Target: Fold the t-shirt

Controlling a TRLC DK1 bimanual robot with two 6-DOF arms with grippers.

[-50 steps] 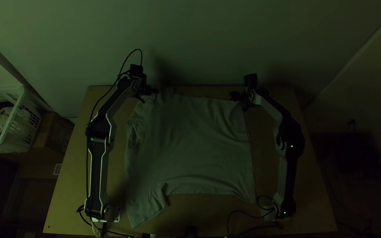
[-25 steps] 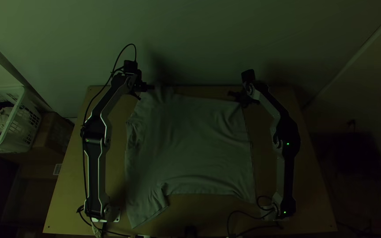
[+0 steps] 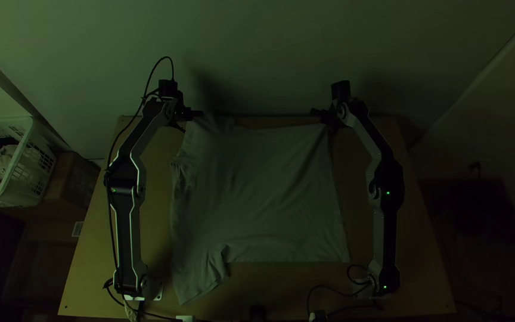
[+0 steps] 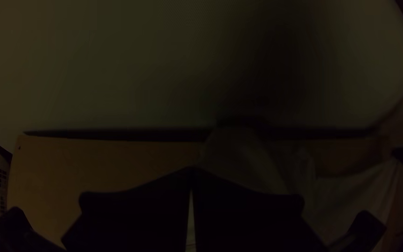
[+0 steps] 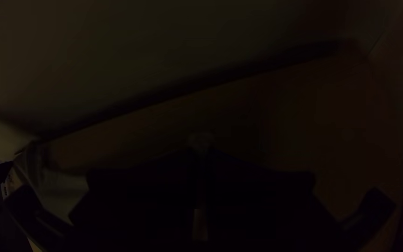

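On the table (image 3: 93,262), between the two arms, lies one t-shirt (image 3: 269,197), mostly spread, with soft wrinkles. Its neck end points to the left arm and its hem to the right arm, so the long axis of its body goes from side to side, about parallel to the far edge of the table. I count two sleeves: the near sleeve (image 3: 198,280) points to the near edge, beside the left arm's base, and the far sleeve (image 3: 213,126) points to the far edge. There are two grippers, one at each far corner of the shirt. The left gripper (image 3: 198,114) has its fingers pressed nearly together, pinching the cloth at the far sleeve. The right gripper (image 3: 323,119) has its fingers closed also, and they pinch the far corner of the hem. Beyond the table's left side stands one white basket (image 3: 22,149), with some cloth (image 3: 2,161) inside.
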